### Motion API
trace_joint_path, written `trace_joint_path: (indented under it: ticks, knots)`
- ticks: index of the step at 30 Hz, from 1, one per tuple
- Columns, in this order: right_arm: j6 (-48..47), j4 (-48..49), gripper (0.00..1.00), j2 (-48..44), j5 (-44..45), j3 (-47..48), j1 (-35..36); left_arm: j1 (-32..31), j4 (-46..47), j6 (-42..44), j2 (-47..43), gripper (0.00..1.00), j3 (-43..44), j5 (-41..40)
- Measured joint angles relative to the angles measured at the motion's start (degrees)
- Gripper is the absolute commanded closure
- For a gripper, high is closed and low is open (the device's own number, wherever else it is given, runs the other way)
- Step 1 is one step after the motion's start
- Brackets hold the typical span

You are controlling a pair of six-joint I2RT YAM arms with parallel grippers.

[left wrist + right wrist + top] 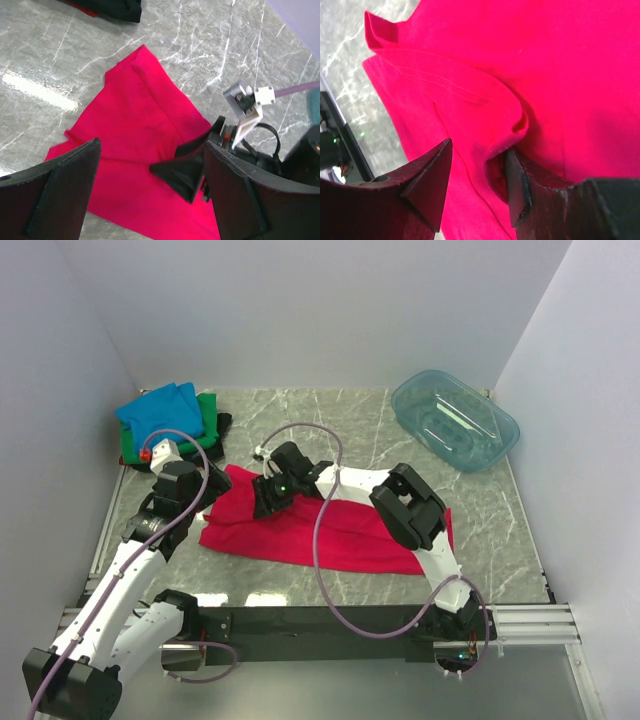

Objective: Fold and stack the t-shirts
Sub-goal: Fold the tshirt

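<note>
At the far left corner of the surface (350,420) the blue tee (160,412) lies on top of the green tee (207,408), with the black tee (222,424) showing at the pile's right edge. Just right of the pile, the left tool (150,150) hangs over the left end of the red-pink tee (330,535), fingers spread wide and holding nothing. That tee lies flat across the middle (partly folded, edges uneven). The right tool (477,150) is down on its upper left part, fingers apart and straddling a raised fold of cloth, not pressed together on it. A clear teal tub (455,420) sits at the far right.
</note>
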Motion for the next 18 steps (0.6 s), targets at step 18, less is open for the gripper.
trace_joint_path:
  ticks: [18]
  knots:
    - [-2.7,4.6,0.48,-8.3,-2.7,-11.3,3.6,0.0,-0.3,0.0,0.7,0.11,0.0,-0.2]
